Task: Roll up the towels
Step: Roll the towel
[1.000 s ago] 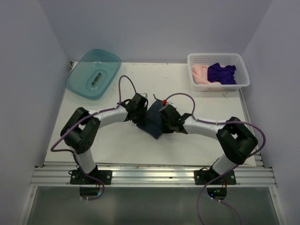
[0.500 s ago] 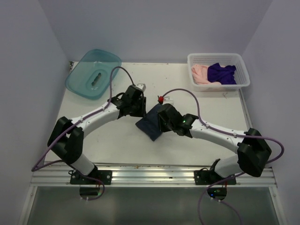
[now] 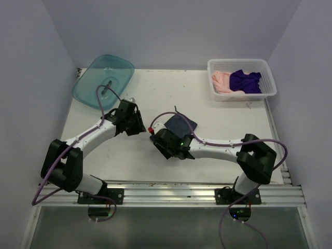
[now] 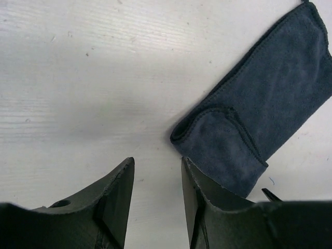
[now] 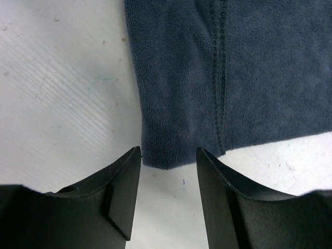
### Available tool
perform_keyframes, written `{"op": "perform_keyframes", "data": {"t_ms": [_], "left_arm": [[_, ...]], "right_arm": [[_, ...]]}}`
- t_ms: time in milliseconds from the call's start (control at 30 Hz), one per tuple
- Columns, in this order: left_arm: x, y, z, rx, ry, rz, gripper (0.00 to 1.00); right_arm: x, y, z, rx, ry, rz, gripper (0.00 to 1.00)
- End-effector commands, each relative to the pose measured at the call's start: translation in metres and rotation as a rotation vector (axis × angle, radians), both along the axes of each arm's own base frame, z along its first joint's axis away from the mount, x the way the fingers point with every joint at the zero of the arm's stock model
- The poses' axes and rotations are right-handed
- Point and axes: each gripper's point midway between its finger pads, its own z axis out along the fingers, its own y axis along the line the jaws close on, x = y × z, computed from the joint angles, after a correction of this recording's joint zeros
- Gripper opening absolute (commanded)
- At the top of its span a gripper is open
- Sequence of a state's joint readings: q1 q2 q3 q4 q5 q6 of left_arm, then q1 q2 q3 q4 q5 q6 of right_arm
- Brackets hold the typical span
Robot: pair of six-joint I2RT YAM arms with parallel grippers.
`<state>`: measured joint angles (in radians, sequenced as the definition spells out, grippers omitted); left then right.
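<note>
A dark slate-blue towel (image 3: 181,123) lies folded flat on the table's middle, free of both grippers. In the left wrist view this towel (image 4: 259,109) shows a folded-over flap at its near end. My left gripper (image 3: 139,126) is just left of it, open and empty (image 4: 155,168). My right gripper (image 3: 166,137) sits at the towel's near edge, open, with the towel's hem (image 5: 228,78) just beyond its tips (image 5: 168,155). A pink towel (image 3: 221,81) and a purple towel (image 3: 245,81) lie crumpled in the white basket (image 3: 268,78).
A teal plastic tub (image 3: 88,92) holding a small object stands at the back left. The basket is at the back right. White walls close in the table on the left, back and right. Cables loop over both arms.
The right gripper has opened and let go of the blue towel. Both grippers have drawn back to the left, and the towel now lies flat, farther back and to the right.
</note>
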<state>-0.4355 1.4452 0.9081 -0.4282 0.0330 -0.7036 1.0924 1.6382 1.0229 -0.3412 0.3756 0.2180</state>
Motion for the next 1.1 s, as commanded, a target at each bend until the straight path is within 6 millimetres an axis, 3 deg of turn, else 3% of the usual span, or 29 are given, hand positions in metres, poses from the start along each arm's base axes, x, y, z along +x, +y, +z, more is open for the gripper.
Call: {"op": "perform_keyframes", "data": {"t_ms": [0, 433, 700, 1067], "left_arm": [[0.005, 0.0, 0.012, -0.071, -0.025, 0.047, 0.46], [-0.008, -0.014, -0.006, -0.173, 0.033, 0.038, 0.52], [-0.019, -0.028, -0.011, -0.257, 0.055, -0.009, 0.53], [-0.031, -0.05, -0.033, -0.3, 0.11, -0.087, 0.59]], "right_arm": [[0.016, 0.018, 0.005, 0.003, -0.072, 0.044, 0.5], [0.013, 0.02, -0.031, -0.023, -0.025, 0.041, 0.38], [0.007, 0.026, -0.027, 0.037, -0.001, 0.065, 0.01], [-0.011, 0.035, -0.013, 0.146, 0.067, 0.134, 0.0]]}}
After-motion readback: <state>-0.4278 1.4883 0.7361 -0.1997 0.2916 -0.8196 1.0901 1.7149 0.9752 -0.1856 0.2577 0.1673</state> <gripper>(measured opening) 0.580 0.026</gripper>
